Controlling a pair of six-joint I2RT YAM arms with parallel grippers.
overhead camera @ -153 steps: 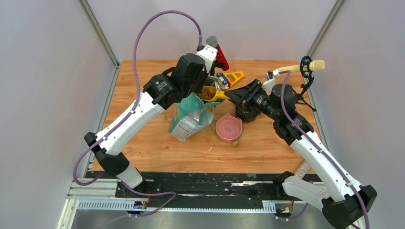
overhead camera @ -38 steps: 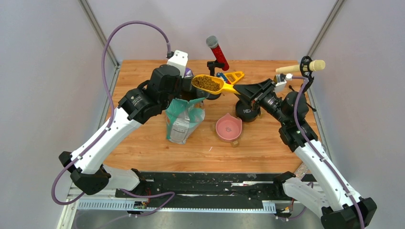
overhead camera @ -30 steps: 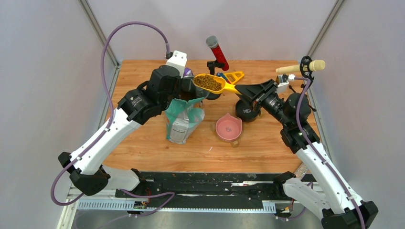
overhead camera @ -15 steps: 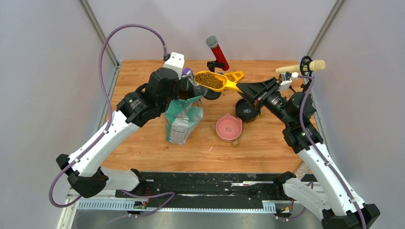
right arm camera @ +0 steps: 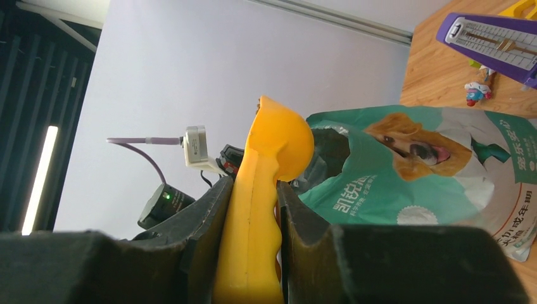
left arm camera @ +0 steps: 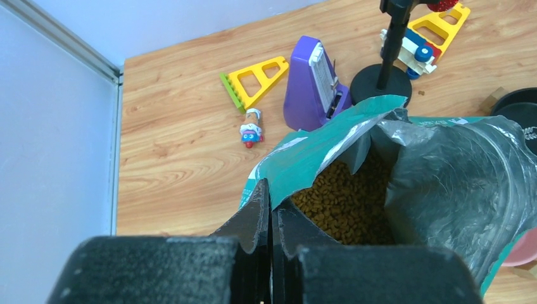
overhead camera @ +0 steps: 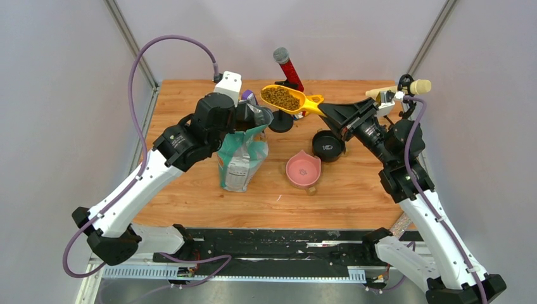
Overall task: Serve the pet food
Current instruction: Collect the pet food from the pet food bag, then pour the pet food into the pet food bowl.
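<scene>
1. teal bag (right arm camera: 405, 183), just right of the right pincer (right arm camera: 253, 190): tilted white chinese characters under a dog's portrait; they look like "凯锐思".
2. same bag, farther right of that pincer, at the picture's edge: a column of white chinese characters, cut off and not surely readable.
3. right of the first characters, slightly lower: a round whitish seal, its print too small to read.
4. black bowl (left arm camera: 516, 111), far right of the left pincer (left arm camera: 271, 209): small white print, too small to read.
</scene>
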